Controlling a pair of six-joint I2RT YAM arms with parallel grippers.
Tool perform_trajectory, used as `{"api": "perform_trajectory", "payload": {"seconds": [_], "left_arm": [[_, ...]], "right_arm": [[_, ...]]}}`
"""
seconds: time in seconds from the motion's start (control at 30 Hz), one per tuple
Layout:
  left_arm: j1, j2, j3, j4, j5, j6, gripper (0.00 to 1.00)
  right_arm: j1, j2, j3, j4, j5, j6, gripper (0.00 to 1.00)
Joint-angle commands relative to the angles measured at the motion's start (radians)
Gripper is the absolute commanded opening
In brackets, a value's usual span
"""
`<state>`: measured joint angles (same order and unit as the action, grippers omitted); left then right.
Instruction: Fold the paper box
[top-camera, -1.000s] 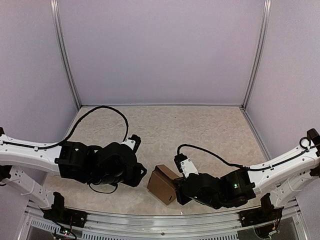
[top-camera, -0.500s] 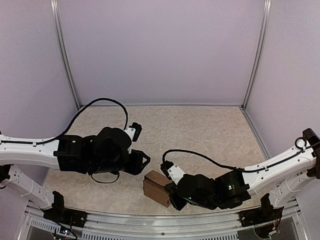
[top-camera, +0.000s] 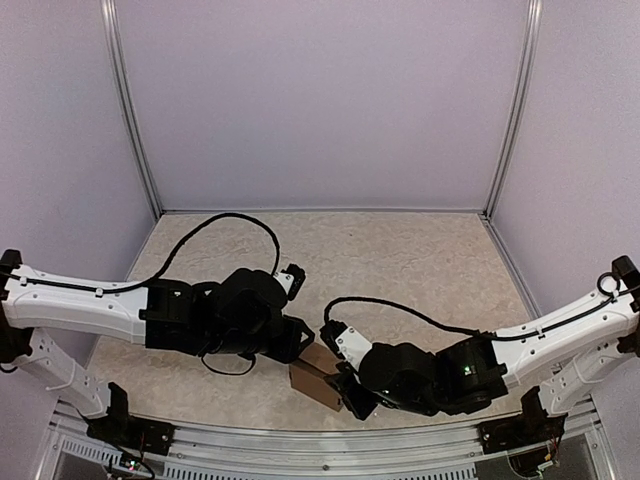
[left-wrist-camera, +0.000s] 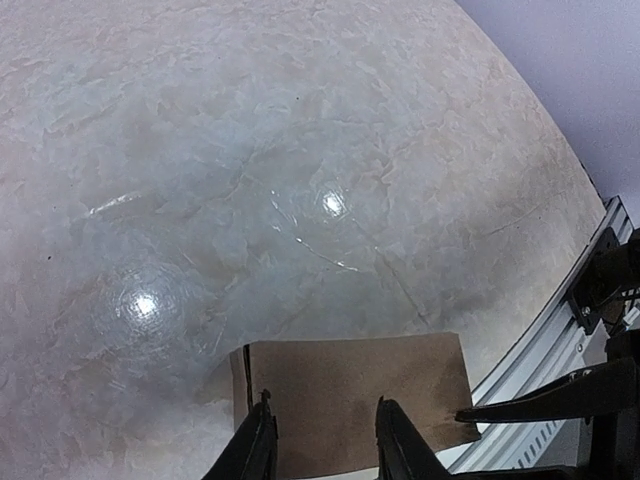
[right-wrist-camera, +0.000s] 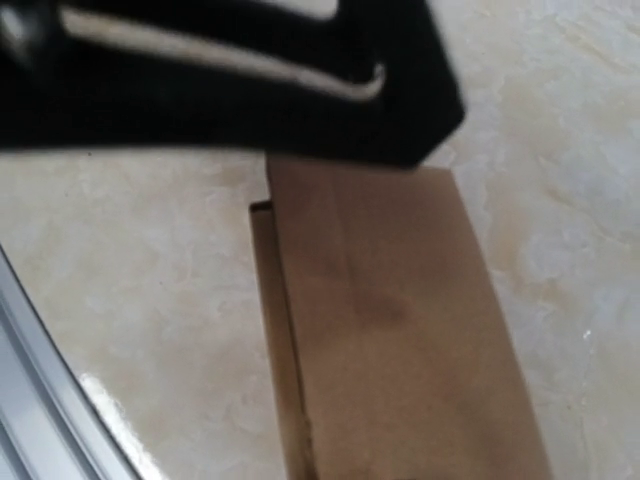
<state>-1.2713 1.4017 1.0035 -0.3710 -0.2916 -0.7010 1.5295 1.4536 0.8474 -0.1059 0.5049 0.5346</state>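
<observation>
The paper box (top-camera: 314, 374) is a small brown cardboard box standing on the table near the front edge, between both arms. In the left wrist view its flat top face (left-wrist-camera: 350, 390) shows, with a slit along its left edge. My left gripper (left-wrist-camera: 322, 440) hovers right over that face, open, with nothing between its fingers. My right gripper (top-camera: 348, 392) sits against the box's right side. Two of its thin black fingers (left-wrist-camera: 540, 398) show apart at the box's right corner. The right wrist view shows the box (right-wrist-camera: 390, 330); its own fingers are out of frame.
The metal rail (left-wrist-camera: 560, 330) of the table's front edge runs just beside the box. The left arm's black body (right-wrist-camera: 250, 80) crosses the top of the right wrist view, close above the box. Marbled tabletop (top-camera: 400, 260) stretches behind, with walls on three sides.
My left arm has swung right and come over the box. The right gripper pushed the box left toward the front edge, then its jaws parted from a shut grip.
</observation>
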Motion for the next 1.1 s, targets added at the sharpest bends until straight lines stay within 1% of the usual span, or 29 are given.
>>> {"api": "perform_trajectory", "payload": {"seconds": [0.0, 0.1, 0.2, 0.37, 0.5, 0.63, 0.73, 1.07], "left_arm": [[0.002, 0.028, -0.013, 0.011, 0.007, 0.009, 0.30], [0.004, 0.045, -0.013, -0.007, -0.016, 0.002, 0.29], [0.013, 0.054, -0.012, -0.018, -0.027, -0.006, 0.29], [0.042, 0.045, -0.032, -0.010, -0.019, -0.012, 0.29], [0.063, 0.044, -0.054, 0.013, 0.020, -0.003, 0.28], [0.067, 0.056, -0.061, 0.018, 0.038, 0.005, 0.25], [0.067, 0.069, -0.074, 0.025, 0.056, 0.001, 0.21], [0.049, 0.092, -0.178, 0.094, 0.097, -0.061, 0.13]], "right_arm": [[0.001, -0.083, -0.004, -0.013, 0.007, -0.007, 0.31], [0.001, -0.121, -0.005, -0.021, 0.027, 0.000, 0.31], [-0.002, -0.142, -0.004, -0.052, 0.062, 0.023, 0.27], [-0.029, -0.142, -0.006, -0.099, 0.065, 0.095, 0.19], [-0.060, -0.126, -0.014, -0.108, 0.009, 0.129, 0.07], [-0.071, -0.098, -0.021, -0.095, -0.034, 0.144, 0.01], [-0.074, -0.067, -0.027, -0.080, -0.073, 0.156, 0.00], [-0.074, 0.061, -0.072, -0.056, -0.168, 0.231, 0.00]]}}
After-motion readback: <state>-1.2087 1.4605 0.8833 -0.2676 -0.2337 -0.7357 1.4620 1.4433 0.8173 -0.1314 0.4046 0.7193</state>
